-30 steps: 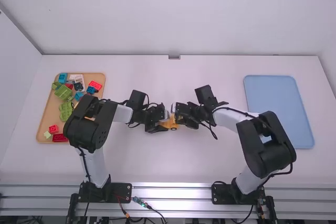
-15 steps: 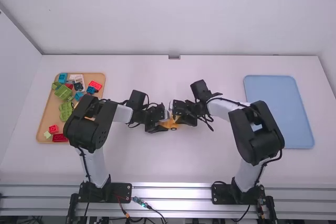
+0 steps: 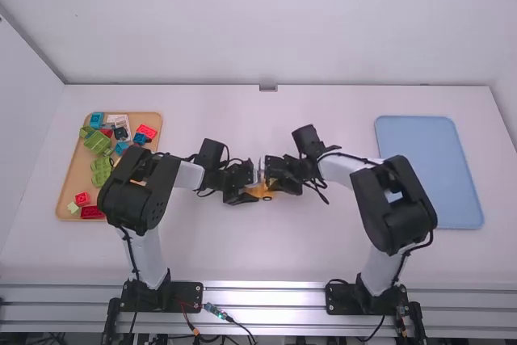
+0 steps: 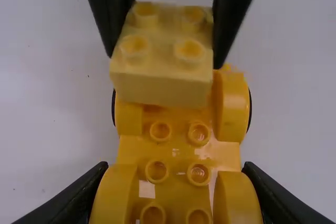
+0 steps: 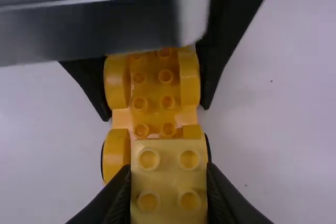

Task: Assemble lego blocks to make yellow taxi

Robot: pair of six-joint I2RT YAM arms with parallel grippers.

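In the high view my left gripper (image 3: 247,191) and my right gripper (image 3: 276,177) meet at the table's middle over the yellow taxi base (image 3: 260,191). The left wrist view has my left gripper (image 4: 176,195) shut on the fender end of the base (image 4: 178,156), whose studs face up. A pale yellow two-by-two block (image 4: 163,56) is held above the base's other end. In the right wrist view my right gripper (image 5: 168,195) is shut on that block (image 5: 169,174); it overlaps the base (image 5: 153,90) there, and whether they touch I cannot tell.
An orange-brown tray (image 3: 68,191) with several green, red and blue blocks lies at the left, partly beneath the left arm. A flat blue tray (image 3: 432,171) lies at the right, beside the right arm.
The right arm has shifted leftward, its elbow and wrist closer to the left gripper, mostly in the first half second. The left arm has kept still.
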